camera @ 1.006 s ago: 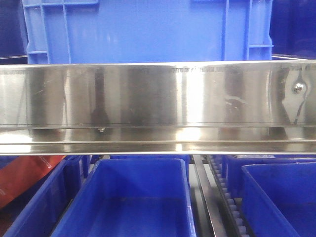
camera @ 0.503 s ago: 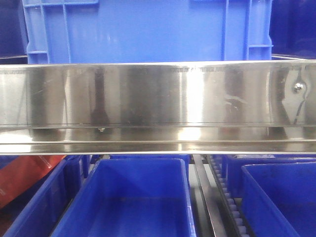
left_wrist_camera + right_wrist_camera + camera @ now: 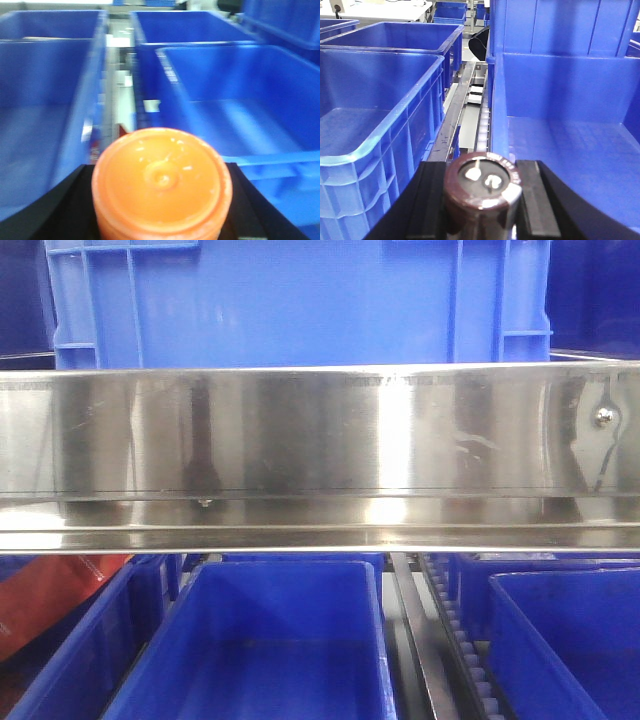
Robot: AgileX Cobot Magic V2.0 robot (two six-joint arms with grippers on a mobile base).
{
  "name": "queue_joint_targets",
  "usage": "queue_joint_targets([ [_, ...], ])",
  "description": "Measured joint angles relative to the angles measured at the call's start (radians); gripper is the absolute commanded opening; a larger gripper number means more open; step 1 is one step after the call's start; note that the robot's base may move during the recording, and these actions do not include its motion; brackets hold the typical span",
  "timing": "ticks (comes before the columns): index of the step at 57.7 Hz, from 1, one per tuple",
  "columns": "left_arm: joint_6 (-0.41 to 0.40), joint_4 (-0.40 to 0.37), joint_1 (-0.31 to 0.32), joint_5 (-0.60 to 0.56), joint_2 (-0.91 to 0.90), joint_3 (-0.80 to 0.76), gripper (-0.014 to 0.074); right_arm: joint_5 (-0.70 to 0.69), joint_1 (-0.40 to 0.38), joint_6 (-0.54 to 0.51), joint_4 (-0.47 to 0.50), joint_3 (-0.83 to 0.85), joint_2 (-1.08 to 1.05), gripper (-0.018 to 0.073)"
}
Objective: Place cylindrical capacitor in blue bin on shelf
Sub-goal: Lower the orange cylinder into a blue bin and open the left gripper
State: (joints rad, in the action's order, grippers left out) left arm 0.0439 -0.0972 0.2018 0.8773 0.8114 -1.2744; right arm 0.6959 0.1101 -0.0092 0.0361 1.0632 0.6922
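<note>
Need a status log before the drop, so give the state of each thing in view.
cylindrical capacitor: held in the right gripper, not yet in a bin.
right gripper: shut on the cylindrical capacitor.
orange cylinder: held in the left gripper.
left gripper: shut on the orange cylinder.
blue bin: open-topped, visible floor bare.
shelf: carrying blue bins above and below its rail.

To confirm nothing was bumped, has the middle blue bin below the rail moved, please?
No: the middle blue bin lines up with the steel rail exactly as before.

Steel shelf (image 3: 320, 440), blue bins (image 3: 285, 605) on roller tracks (image 3: 457, 632)
</note>
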Motion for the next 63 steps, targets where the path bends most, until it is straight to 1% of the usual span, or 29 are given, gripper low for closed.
queue_joint_targets([
  [4,0.046,-0.046,0.031,-0.008,0.035,-0.014,-0.0111,0.0,0.0,0.0,0.0,0.0,0.0,-0.0162],
  [8,0.088,-0.08,0.083,-0.015,0.098,-0.048,-0.0111,0.0,0.0,0.0,0.0,0.0,0.0,-0.0162],
  [14,0.123,-0.099,0.16,-0.019,0.229,-0.142,-0.0111,0.0,0.0,0.0,0.0,0.0,0.0,-0.0162],
  [21,0.149,-0.105,0.235,-0.026,0.414,-0.319,-0.0111,0.0,0.0,0.002,0.0,0.0,0.0,-0.0162],
  [29,0.157,-0.105,0.299,-0.031,0.621,-0.538,-0.0111,0.0,0.0,0.002,0.002,0.0,0.0,-0.0162],
  [32,0.158,-0.105,0.319,-0.031,0.701,-0.617,-0.0111,0.0,0.0,0.002,0.002,0.0,0.0,-0.0162],
  [41,0.162,-0.112,0.347,-0.031,0.899,-0.765,-0.0111,0.0,0.0,0.002,0.002,0.0,0.0,-0.0162],
  [50,0.163,-0.098,0.347,-0.033,1.037,-0.811,-0.0108,0.0,0.0,0.002,0.002,0.0,0.0,-0.0162],
  [53,0.163,-0.088,0.347,-0.033,1.074,-0.811,-0.0076,0.0,0.0,0.0,0.002,0.0,0.0,-0.0162],
  [56,0.163,-0.083,0.347,-0.031,1.1,-0.812,-0.0007,0.0,0.002,0.0,0.002,0.0,0.0,-0.0162],
  [59,0.163,-0.08,0.347,-0.026,1.123,-0.812,0.0093,0.0,0.007,0.0,0.002,0.0,0.0,-0.0162],
  [63,0.163,-0.077,0.347,-0.009,1.141,-0.812,0.0278,0.0,0.017,0.0,0.002,0.0,0.0,-0.0162],
])
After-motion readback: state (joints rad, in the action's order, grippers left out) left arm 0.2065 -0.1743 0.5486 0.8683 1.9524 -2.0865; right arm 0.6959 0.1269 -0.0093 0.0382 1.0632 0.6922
